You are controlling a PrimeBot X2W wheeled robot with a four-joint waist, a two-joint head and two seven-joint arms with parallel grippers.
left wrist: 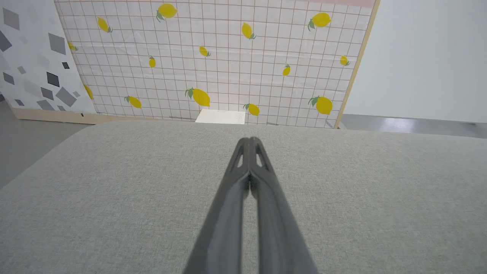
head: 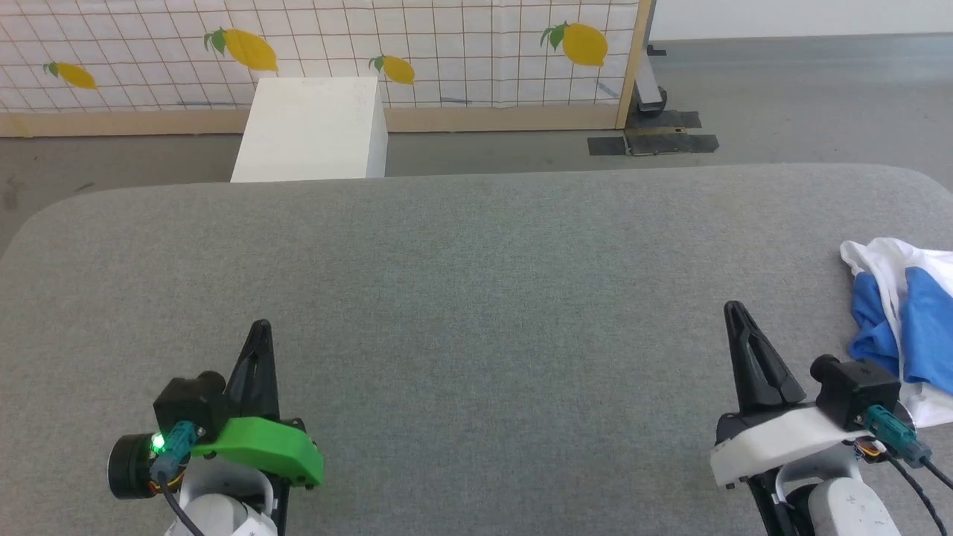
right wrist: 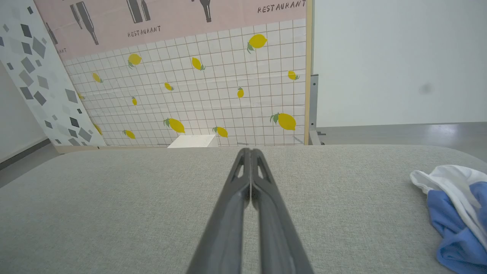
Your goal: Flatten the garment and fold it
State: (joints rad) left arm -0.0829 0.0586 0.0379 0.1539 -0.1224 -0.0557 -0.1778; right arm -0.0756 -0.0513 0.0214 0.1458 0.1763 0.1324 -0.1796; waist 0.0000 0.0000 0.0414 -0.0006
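Note:
The garment [head: 904,313] lies crumpled at the right edge of the grey table [head: 476,283], white cloth with bright blue folds, partly cut off by the head view's border. It appears again in the right wrist view as a bunched garment [right wrist: 452,213] at the far right. My right gripper [head: 733,309] is shut with nothing in it, just left of the garment and apart from it. My left gripper [head: 260,327] is also shut and holds nothing, over bare table at the lower left. Fingertips meet in both wrist views: left gripper [left wrist: 249,140], right gripper [right wrist: 247,150].
A white box [head: 313,130] stands on the floor behind the table's far edge. A lemon-patterned tiled panel [head: 320,52] with a wooden frame runs along the back. Grey floor lies beyond the table at the right.

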